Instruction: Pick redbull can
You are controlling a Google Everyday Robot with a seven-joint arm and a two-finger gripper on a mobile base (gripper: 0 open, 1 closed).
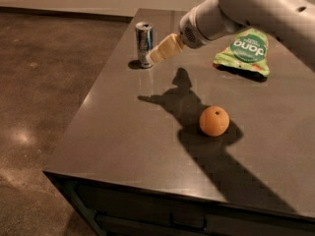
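The redbull can [143, 44] stands upright near the far left edge of the dark table [128, 146]. It is slim, silver and blue, with a shiny top. My gripper [160, 53] reaches in from the upper right on a white arm, and its pale fingers are above the table in front of the can, not yet close to its side. The can still stands on the table.
An orange [214, 121] lies near the table's middle right. A green and white snack bag [244, 52] lies at the far right behind the arm. The table's left edge drops to a brown floor [44, 97]. The arm's shadow crosses the tabletop.
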